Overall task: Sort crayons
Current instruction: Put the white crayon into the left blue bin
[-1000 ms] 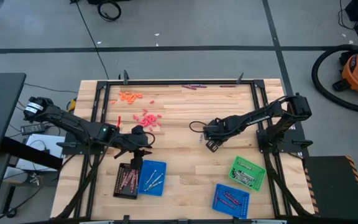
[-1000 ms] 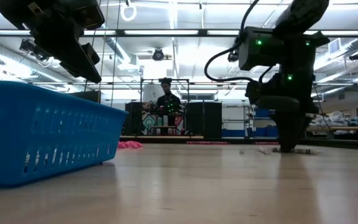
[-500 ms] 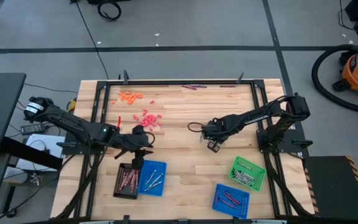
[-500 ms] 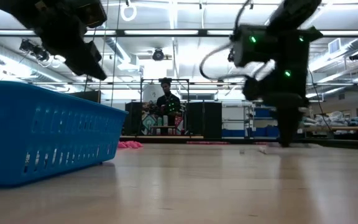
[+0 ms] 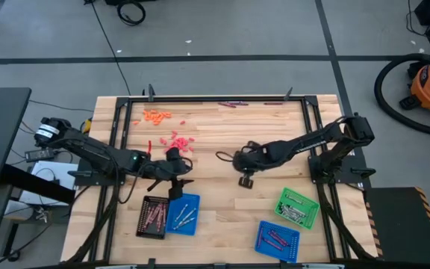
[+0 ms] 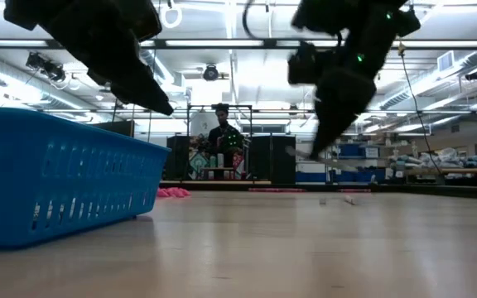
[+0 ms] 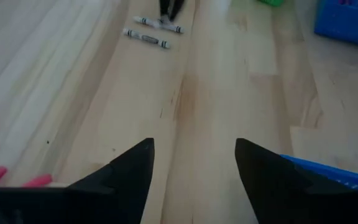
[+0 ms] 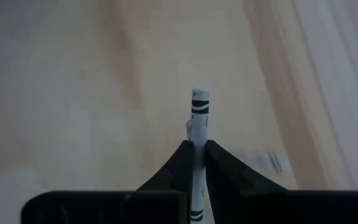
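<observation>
My right gripper (image 5: 243,180) hangs above the table's middle, shut on a silver-grey crayon (image 8: 199,111); the low view shows the right gripper (image 6: 315,150) well clear of the tabletop. Two more grey crayons (image 7: 146,38) lie flat on the wood beside it. My left gripper (image 5: 176,187) hovers open over the far edge of a blue tray (image 5: 183,213) holding a few crayons, and its fingers (image 7: 124,171) have nothing between them. Pink crayons (image 5: 176,140) and orange crayons (image 5: 155,115) lie in loose piles at the far left. My right gripper pinches the grey crayon between its two fingers (image 8: 180,159). The fingers point steeply down, and the crayon lies across them. Its ends stick out on either side of the fingertips. The crayon is lifted clear of the table.
A black tray (image 5: 152,217) with reddish crayons stands left of the blue one. A green tray (image 5: 297,207) and a second blue tray (image 5: 277,240) stand near the front right. A few dark crayons (image 5: 232,104) lie at the far edge. Bare wood spans the middle.
My right gripper has risen from the tabletop, where its fingers stood among the grey crayons. It has gone toward the table's left and near edges and rolled its wrist, and it now carries one crayon. My left gripper has shifted slightly toward the right.
</observation>
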